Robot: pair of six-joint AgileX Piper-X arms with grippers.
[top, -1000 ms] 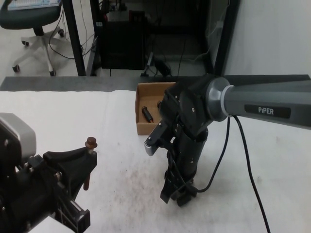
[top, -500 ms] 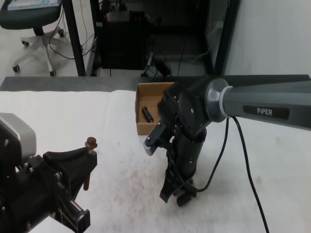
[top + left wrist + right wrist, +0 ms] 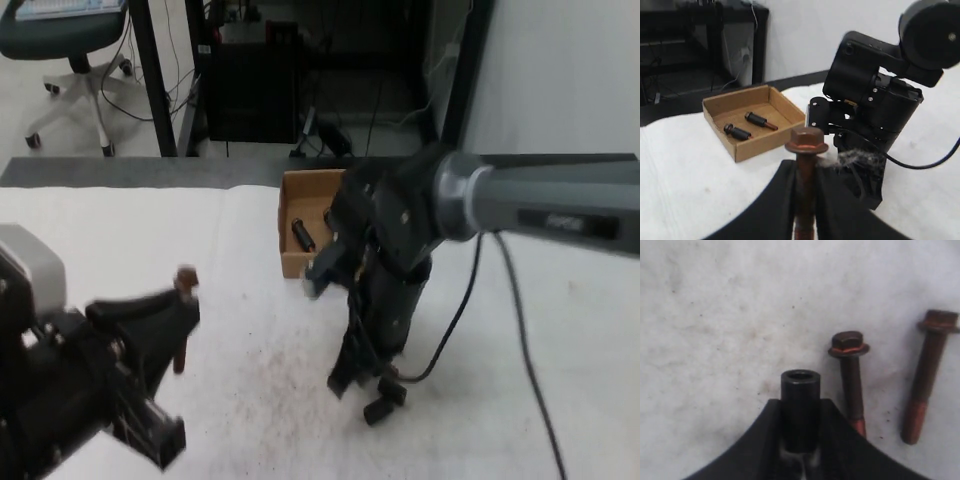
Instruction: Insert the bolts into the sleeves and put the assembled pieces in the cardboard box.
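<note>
Lower left of the high view, the left gripper [image 3: 175, 315] is clamped on a rusty-brown hex-head steel bolt [image 3: 805, 145], head up, shank approx. vertical, prob. so the free end can be fed into a sleeve bore. Centre frame, the right gripper [image 3: 800, 409] pinches a short black metal tube sleeve [image 3: 800, 392] w/ its open bore facing out, low over the white cloth-covered bench [image 3: 715, 315], ready for mating, I'd guess. Two more rusty bolts [image 3: 850, 375] lie just beside it on the cloth. Upper centre, the shallow brown cardboard box [image 3: 765, 144] holds two assembled pieces [image 3: 737, 131]. Bolt's lower shank and sleeve's base are hidden btw. the fingers; the right arm [image 3: 400, 230] covers part of the box.
</note>
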